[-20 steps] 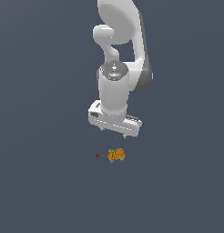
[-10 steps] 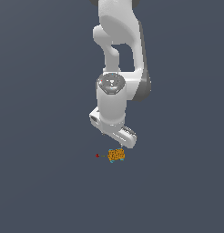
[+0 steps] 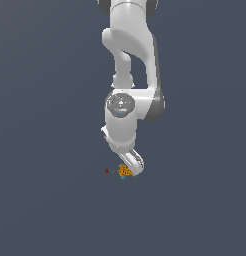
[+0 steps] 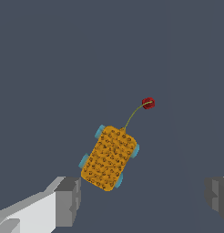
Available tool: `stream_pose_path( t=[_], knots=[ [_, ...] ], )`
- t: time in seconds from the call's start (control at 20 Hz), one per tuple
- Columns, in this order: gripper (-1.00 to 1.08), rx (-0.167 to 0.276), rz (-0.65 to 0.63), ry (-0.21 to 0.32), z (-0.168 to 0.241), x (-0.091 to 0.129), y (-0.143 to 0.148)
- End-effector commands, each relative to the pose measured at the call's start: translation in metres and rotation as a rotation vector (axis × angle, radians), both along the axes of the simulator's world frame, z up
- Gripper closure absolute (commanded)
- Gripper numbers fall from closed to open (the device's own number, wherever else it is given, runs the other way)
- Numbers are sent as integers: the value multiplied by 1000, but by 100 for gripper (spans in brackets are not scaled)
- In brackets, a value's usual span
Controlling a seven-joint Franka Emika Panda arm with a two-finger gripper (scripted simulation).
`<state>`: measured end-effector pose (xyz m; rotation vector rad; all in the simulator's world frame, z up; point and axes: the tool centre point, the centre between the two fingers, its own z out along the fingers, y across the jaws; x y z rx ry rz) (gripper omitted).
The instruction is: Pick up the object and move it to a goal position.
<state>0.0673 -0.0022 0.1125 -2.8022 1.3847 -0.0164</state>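
The object [image 3: 125,171] is a tiny orange-yellow block with dark speckles and teal bits at its edges, lying on the dark grey floor. A thin cord runs from it to a small red bead [image 3: 107,171] at the exterior view's left. In the wrist view the object [image 4: 109,157] lies slanted, with the red bead [image 4: 148,103] beyond it. My gripper [image 4: 143,200] is open, its two grey fingertips [image 4: 68,201] spread wide; the object sits near one of them, just past the gap. In the exterior view the hand [image 3: 131,161] hangs right over the object, fingers hidden.
The dark grey floor [image 3: 55,210] stretches flat on every side. The white arm [image 3: 130,75] rises from the hand toward the top of the exterior view.
The hand has come down toward the object and turned about its axis, so it now looks narrow in the exterior view. The object has stayed in place.
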Motion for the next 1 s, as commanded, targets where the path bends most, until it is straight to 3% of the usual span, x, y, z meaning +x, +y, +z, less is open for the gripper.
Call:
stream_pose_path(
  t=[0.0, 0.5, 0.95],
  knots=[
    [-92, 1, -73, 3, -7, 3, -1],
    [-92, -1, -338, 14, -32, 14, -4],
    [-92, -5, -471, 18, -45, 19, -5]
  ],
)
